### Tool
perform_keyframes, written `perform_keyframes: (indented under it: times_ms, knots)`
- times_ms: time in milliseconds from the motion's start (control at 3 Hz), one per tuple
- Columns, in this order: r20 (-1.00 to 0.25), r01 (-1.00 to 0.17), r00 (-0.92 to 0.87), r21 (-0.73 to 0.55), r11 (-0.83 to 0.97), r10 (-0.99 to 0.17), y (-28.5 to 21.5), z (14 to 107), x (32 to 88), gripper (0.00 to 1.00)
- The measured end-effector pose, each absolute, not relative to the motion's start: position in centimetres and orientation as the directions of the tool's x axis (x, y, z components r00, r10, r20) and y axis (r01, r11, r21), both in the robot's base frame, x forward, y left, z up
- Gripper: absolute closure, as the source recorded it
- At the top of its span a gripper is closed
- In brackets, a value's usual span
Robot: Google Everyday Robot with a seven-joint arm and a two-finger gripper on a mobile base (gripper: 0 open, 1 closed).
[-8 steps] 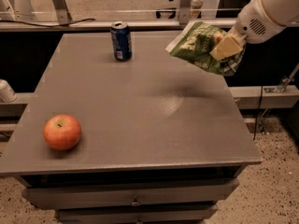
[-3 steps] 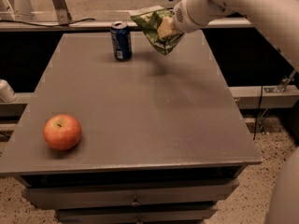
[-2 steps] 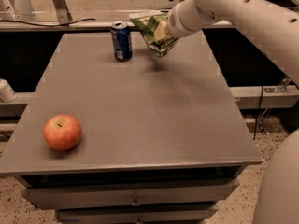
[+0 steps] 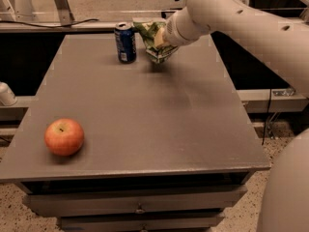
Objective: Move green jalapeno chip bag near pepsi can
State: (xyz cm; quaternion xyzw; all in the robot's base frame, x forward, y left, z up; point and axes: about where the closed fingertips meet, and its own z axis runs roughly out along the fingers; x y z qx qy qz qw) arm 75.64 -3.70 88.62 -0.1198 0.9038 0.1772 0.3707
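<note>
The green jalapeno chip bag (image 4: 153, 41) is crinkled and held in my gripper (image 4: 160, 38) at the far side of the table, low over the surface just right of the pepsi can (image 4: 125, 43). The can is dark blue with a silver top and stands upright near the table's back edge. A small gap shows between the bag and the can. My gripper is shut on the bag, and my white arm (image 4: 231, 18) reaches in from the upper right.
A red apple (image 4: 64, 137) lies at the front left of the grey table (image 4: 145, 124). Drawers sit under the front edge. A rail and metal legs run behind the table. A white object (image 4: 6, 94) is at the left edge.
My gripper has carried the bag from the right side of the table leftward and down, to close beside the can. The can and the apple have not moved.
</note>
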Motion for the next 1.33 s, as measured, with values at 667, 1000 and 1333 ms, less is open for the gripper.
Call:
perform_keyframes:
  times_ms: [667,1000,1333]
  knots:
    - [-0.676,-0.325,-0.736,0.305,0.895,-0.038,-2.8,87.6,74.7,0.57]
    - [-0.665,-0.333,-0.746,0.315,0.889,-0.044,-2.5,87.3,74.4,0.34]
    - [-0.659,-0.352,-0.750,0.326,0.877,-0.057,-2.1,87.1,73.9,0.12]
